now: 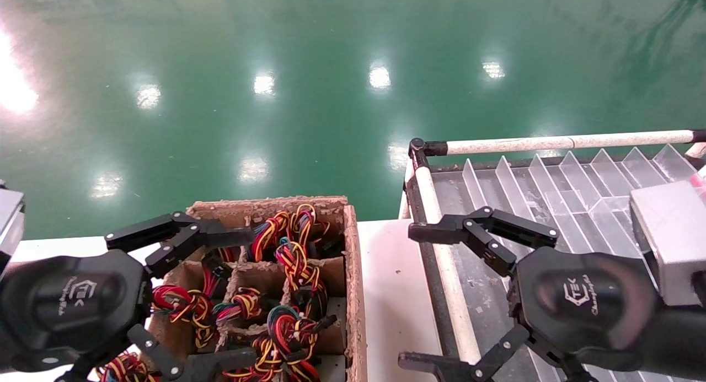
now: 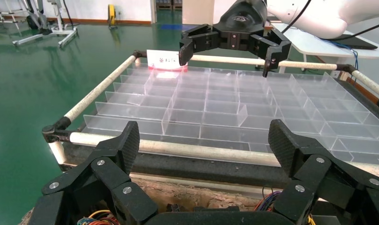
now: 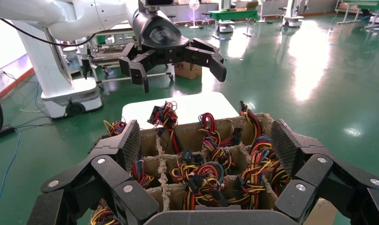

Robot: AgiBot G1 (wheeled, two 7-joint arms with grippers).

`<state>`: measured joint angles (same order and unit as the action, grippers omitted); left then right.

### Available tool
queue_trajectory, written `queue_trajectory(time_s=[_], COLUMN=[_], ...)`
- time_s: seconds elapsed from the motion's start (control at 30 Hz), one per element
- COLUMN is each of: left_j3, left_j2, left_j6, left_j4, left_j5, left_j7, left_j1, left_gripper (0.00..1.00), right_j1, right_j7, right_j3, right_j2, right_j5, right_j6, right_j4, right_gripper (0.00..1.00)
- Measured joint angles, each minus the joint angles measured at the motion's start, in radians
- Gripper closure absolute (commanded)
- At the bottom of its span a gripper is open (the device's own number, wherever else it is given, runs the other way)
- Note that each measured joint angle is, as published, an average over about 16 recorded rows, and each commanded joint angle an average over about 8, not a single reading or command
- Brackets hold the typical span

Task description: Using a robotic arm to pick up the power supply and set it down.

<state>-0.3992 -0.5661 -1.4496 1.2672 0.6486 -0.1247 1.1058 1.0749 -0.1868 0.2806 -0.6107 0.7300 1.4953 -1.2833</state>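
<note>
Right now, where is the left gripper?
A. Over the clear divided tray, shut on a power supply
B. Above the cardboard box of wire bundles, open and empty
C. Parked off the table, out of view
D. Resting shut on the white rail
B: in the head view the left gripper hangs over the cardboard box with its fingers spread and nothing between them, while the right gripper is open over the clear divided tray.

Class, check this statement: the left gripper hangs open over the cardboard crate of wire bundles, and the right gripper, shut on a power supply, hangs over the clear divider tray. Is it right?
One detail is wrong. The right gripper is open and holds nothing, as the head view shows. The rest stands: it hangs over the clear divider tray, and the left gripper hangs open over the cardboard crate of wire bundles.
</note>
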Motion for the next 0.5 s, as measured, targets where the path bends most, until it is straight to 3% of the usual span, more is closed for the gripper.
queue_trajectory(time_s=[0.5], left_j3=[0.000], left_j2=[0.000], left_j6=[0.000], left_j4=[0.000], left_j5=[0.000], left_j7=[0.000], left_j1=[0.000], left_gripper=[0.00], right_j1=[0.000], right_j7=[0.000], right_j3=[0.000], right_j2=[0.000], right_j5=[0.000], right_j6=[0.000], right_j4=[0.000], right_gripper=[0.00])
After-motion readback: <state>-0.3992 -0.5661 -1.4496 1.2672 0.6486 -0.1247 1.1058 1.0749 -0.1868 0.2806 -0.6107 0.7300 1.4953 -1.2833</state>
